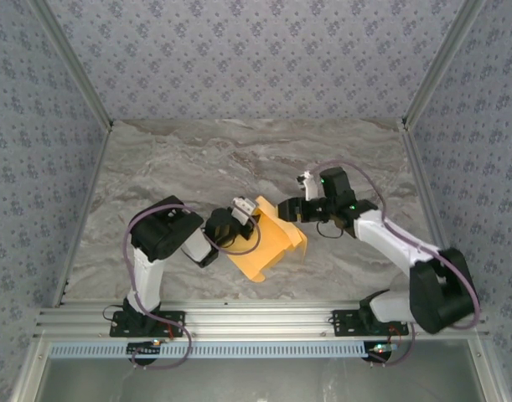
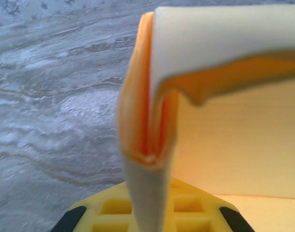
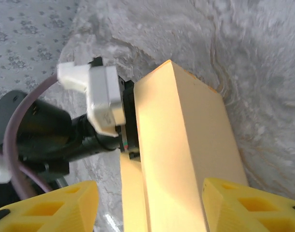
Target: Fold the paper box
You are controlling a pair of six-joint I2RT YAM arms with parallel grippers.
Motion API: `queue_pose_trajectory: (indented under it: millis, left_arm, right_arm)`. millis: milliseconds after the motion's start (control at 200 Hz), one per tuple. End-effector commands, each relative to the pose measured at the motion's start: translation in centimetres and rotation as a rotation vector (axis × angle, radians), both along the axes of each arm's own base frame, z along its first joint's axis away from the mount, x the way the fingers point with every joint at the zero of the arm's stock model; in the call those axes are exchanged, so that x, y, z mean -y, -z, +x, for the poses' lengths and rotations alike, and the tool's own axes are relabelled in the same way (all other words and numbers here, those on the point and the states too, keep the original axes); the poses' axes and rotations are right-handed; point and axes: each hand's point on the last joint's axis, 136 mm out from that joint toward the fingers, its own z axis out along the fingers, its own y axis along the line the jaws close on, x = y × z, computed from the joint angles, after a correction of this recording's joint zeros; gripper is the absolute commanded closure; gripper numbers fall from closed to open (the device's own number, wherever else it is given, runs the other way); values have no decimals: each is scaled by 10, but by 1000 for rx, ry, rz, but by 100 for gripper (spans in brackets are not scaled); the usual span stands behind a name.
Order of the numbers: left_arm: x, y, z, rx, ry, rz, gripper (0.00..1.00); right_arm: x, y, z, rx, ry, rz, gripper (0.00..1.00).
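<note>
The paper box (image 1: pixel 268 243) is yellow-orange cardboard, partly folded, and lies at the table's middle between both arms. My left gripper (image 1: pixel 249 216) is shut on its upper left edge. In the left wrist view a doubled cardboard wall (image 2: pixel 147 135) stands pinched between that gripper's (image 2: pixel 152 212) yellow fingers, and a flap bends over to the right. My right gripper (image 1: pixel 282 209) is at the box's upper right corner. In the right wrist view it (image 3: pixel 149 212) is open, one finger on each side of the box's long wall (image 3: pixel 186 145), with a gap on the left side.
The grey marbled table (image 1: pixel 239 159) has patterned walls on three sides and an aluminium rail (image 1: pixel 256 322) along the near edge. The left arm's wrist (image 3: pixel 101 96) sits close against the box's left side in the right wrist view.
</note>
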Motion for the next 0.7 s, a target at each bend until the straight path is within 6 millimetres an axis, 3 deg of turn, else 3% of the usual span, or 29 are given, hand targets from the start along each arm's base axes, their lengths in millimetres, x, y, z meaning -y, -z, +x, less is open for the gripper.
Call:
queue_pose_trajectory:
  millis: [0,80,150,235,295,535,695]
  left_arm:
    - [-17,1,4,-67,-54,-22,100]
    - [-24,-3,4,-84,-71,-37,100]
    - [-29,-8,4,-88,-76,-54,100]
    - [-37,-14,4,-99,-80,-72,100]
    - [-47,-19,6,-120,-91,-89,100]
    - [-69,-45,5,-136,-84,-63,100]
    - [-77,-50,5,-159,-41,-72,100]
  right_arm:
    - [19,-20,2,249,6,-21,37]
    - [33,-31,3,397,61,-12,27]
    - [53,-44,5,635,161,-45,17]
    - [74,-46,8,757,253,-117,16]
    - [86,-37,11,769,271,-199,16]
    - [57,-15,-1,777,138,-103,24]
    - [20,-9,-21,808,-65,-100,31]
